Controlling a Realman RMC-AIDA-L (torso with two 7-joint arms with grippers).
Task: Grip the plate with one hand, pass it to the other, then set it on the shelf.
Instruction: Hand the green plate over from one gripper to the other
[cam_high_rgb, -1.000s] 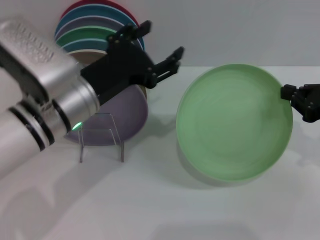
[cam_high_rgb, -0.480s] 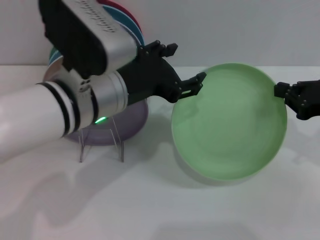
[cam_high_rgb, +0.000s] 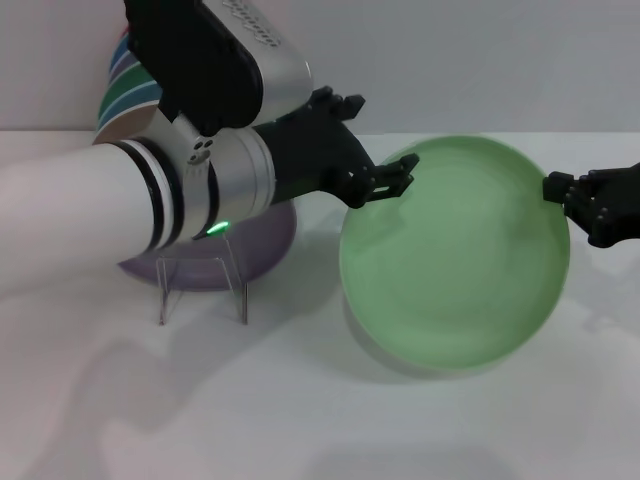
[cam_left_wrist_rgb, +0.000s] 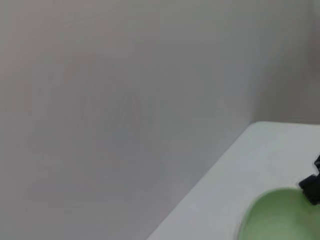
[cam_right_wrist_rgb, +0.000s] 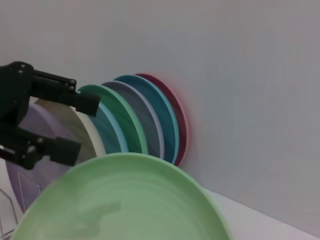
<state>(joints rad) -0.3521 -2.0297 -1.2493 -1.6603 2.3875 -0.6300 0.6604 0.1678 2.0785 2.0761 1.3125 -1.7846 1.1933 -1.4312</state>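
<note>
Plate: the plate is held tilted above the desk, its 3 o'clock rim gripped by the right gripper.
Change: the left gripper, jaws apart, has been brought to the plate's 10 o'clock rim.
Meaning: handover is judged imminent; the shelf lies at its 9 o'clock.

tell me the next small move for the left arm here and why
Probably ease the left gripper a little lower onto the plate and close. Its open fingers are still above the plate's near rim without clamping yet, while the right gripper holds the opposite edge, keeping the plate tilted above the table.
</note>
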